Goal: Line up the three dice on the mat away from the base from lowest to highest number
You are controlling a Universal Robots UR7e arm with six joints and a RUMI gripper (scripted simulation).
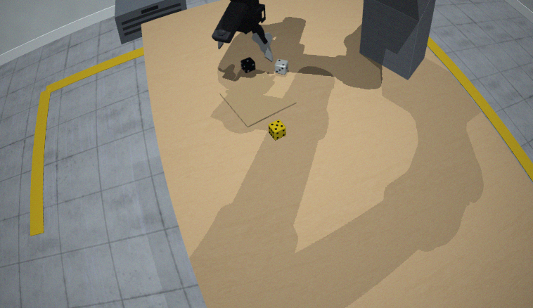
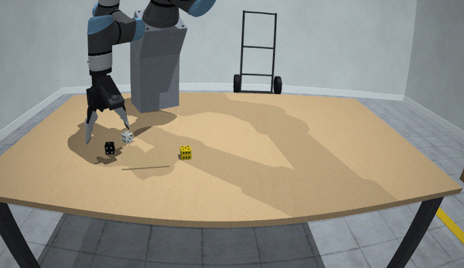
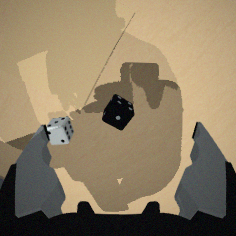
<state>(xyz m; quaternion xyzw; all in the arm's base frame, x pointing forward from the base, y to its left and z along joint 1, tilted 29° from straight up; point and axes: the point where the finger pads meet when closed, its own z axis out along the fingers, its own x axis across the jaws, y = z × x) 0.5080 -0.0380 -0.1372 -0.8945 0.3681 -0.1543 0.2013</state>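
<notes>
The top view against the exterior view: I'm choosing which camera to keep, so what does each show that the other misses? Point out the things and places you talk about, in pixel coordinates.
Only the top view: a grey cabinet [image 1: 151,10].
Only the exterior view: a hand truck [image 2: 258,47] and table legs [image 2: 415,232].
Both: the black die [image 1: 247,65] [image 2: 109,147], white die [image 1: 280,67] [image 2: 127,136], yellow die [image 1: 277,129] [image 2: 185,152] and open gripper [image 1: 245,54] [image 2: 108,136].

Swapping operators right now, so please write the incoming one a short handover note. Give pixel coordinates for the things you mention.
Gripper [image 1: 245,53] [image 2: 108,135] [image 3: 120,124]: open, holding nothing, above the black die [image 1: 247,65] [image 2: 109,147] [image 3: 118,112] and white die [image 1: 280,67] [image 2: 127,137] [image 3: 60,131].
Dice: those two and the yellow die [image 1: 277,129] [image 2: 185,152] are all off the mat [image 1: 251,108] [image 2: 147,159] [image 3: 75,65].
Done: no placements.
Left: place all three, flat, top numbers unchanged, lined up straight away from the base, lowest nearest.
</notes>
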